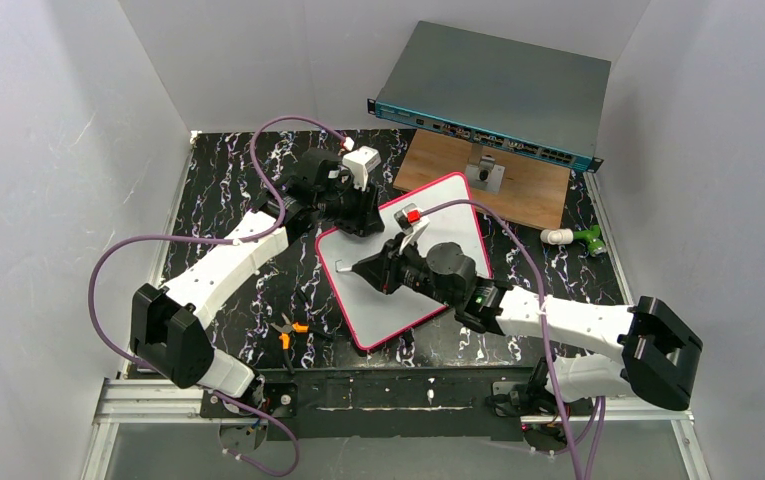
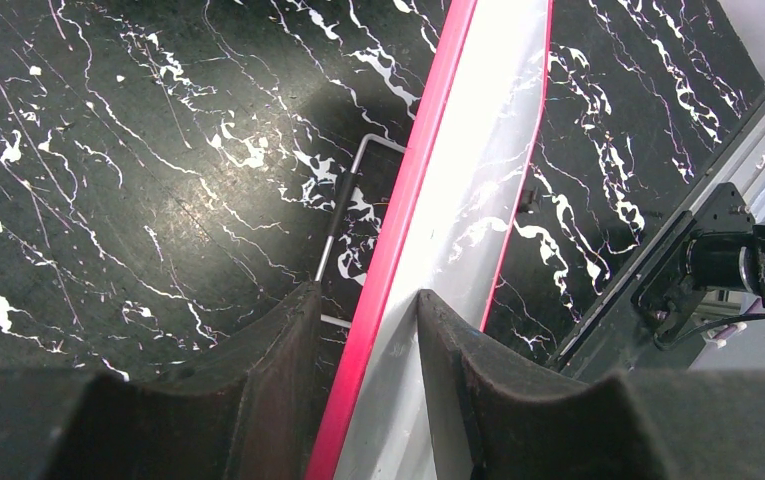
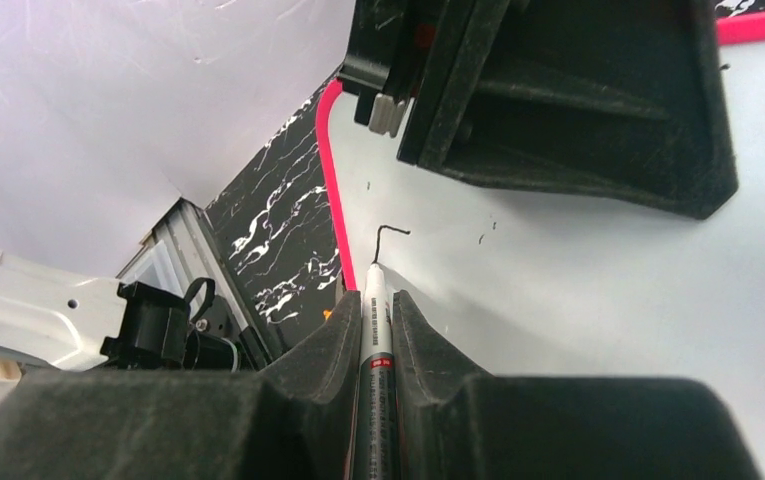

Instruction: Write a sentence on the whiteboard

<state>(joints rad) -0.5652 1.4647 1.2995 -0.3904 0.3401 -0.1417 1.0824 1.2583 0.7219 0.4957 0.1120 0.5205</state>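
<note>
The whiteboard point(image 1: 448, 215), white with a pink-red frame, lies slanted at the middle of the black marbled table. At its far left corner my left gripper point(image 1: 361, 222) is shut on its edge. In the left wrist view the board's rim point(image 2: 398, 230) runs between the two fingers point(image 2: 288, 340). My right gripper point(image 3: 375, 295) is shut on a white marker point(image 3: 375, 335), whose tip touches the board point(image 3: 578, 300) near its left edge. Of the sentence, only one short hooked black stroke point(image 3: 390, 232) shows, just beyond the tip.
A grey-teal network switch point(image 1: 498, 95) sits on a wooden board point(image 1: 518, 195) at the back right. Orange-handled pliers point(image 1: 288, 330) lie near the front left. A green and white object point(image 1: 576, 238) lies at the right. White walls close in three sides. A wire stand point(image 2: 343, 215) shows under the board.
</note>
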